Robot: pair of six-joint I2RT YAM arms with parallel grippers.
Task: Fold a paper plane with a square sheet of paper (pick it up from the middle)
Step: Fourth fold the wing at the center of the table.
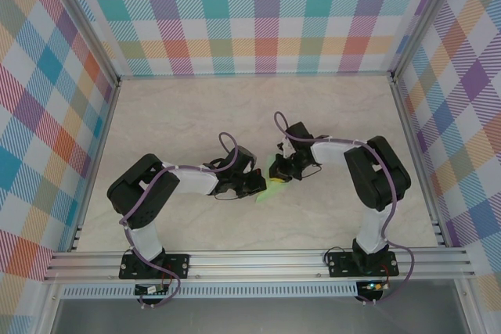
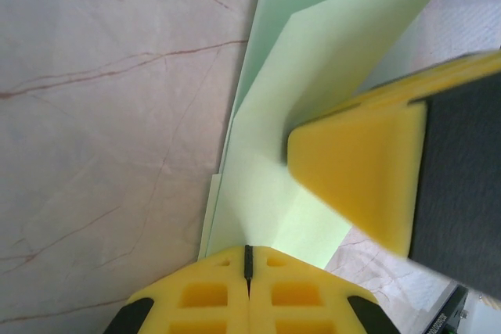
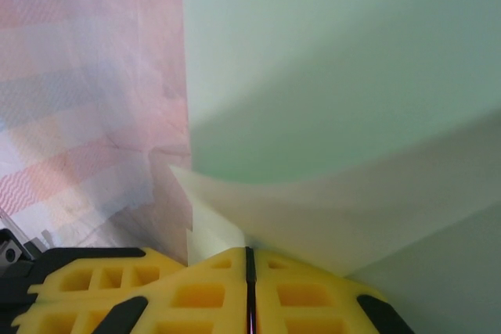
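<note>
Occlusion rules the top view: the sheet of paper (image 1: 275, 184) is a small green patch at the middle of the table (image 1: 196, 115), wedged between the left gripper (image 1: 257, 185) and the right gripper (image 1: 286, 168), its folds unreadable. From the left wrist, the left jaws are closed on the folded sheet's near edge while the right gripper's yellow finger (image 2: 352, 170) sits against an upper flap; should the arms pull apart, I judge the thin paper could tear or slip free. From the right wrist, the right jaws pinch a curled layer and everything beyond is blurred and cropped, so a skewed crease could go unnoticed.
</note>
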